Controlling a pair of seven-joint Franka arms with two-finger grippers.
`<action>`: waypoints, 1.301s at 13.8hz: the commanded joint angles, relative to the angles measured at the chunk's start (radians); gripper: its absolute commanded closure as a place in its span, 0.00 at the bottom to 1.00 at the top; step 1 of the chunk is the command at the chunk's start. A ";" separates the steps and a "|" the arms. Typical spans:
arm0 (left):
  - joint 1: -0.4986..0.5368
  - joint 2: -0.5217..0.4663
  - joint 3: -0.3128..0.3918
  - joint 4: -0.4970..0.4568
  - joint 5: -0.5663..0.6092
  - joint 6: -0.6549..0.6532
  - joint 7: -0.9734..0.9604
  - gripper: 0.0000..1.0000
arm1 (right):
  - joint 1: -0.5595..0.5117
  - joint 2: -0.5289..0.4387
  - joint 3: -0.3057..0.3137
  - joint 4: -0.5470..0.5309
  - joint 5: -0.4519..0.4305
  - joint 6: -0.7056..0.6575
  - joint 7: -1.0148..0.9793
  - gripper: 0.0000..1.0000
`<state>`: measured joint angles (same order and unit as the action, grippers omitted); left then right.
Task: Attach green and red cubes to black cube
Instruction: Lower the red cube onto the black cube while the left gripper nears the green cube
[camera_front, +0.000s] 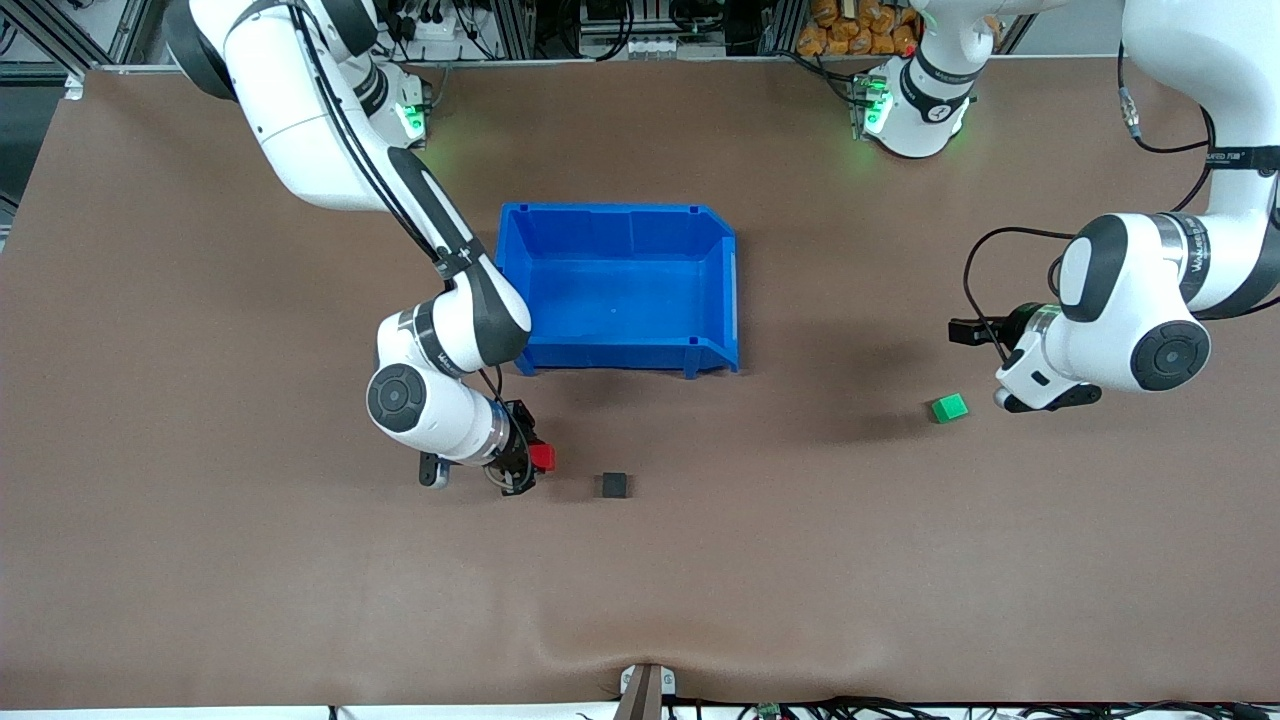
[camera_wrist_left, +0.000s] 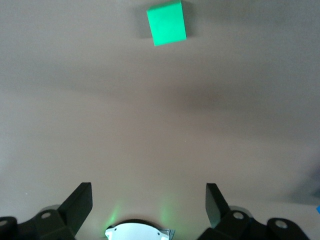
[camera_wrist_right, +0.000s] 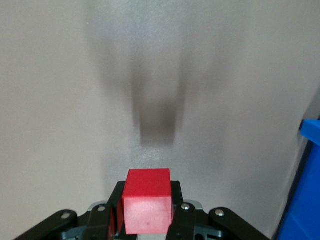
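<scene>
Brown matting (camera_front: 300, 600) lies broad and bare around the black cube (camera_front: 614, 485), which sits nearer the front camera than the blue bin (camera_front: 620, 215). Beside it the right gripper (camera_front: 527, 462) pinches the red cube (camera_front: 542, 457) off the table; a skewed approach could shove the black cube away. The left gripper (camera_wrist_left: 149, 200), fingers spread, hangs near the green cube (camera_front: 949, 407), well apart toward the left arm's end.

left end effector (camera_wrist_left: 148, 202) waits spread wide; right end effector (camera_wrist_right: 148, 212) is clamped.
</scene>
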<state>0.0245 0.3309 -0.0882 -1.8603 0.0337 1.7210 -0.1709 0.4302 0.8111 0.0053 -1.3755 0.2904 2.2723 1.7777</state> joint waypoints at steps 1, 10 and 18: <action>0.014 0.014 -0.005 0.009 -0.009 0.014 -0.013 0.00 | 0.019 0.040 -0.010 0.064 0.007 0.000 0.020 1.00; 0.014 0.030 -0.005 0.004 -0.009 0.104 -0.012 0.00 | 0.027 0.103 -0.010 0.121 0.009 0.062 0.037 1.00; 0.014 0.054 -0.005 0.006 -0.008 0.164 -0.010 0.00 | 0.044 0.161 -0.010 0.190 0.009 0.067 0.075 1.00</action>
<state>0.0324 0.3756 -0.0884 -1.8602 0.0336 1.8629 -0.1713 0.4572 0.9342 0.0054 -1.2418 0.2905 2.3396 1.8244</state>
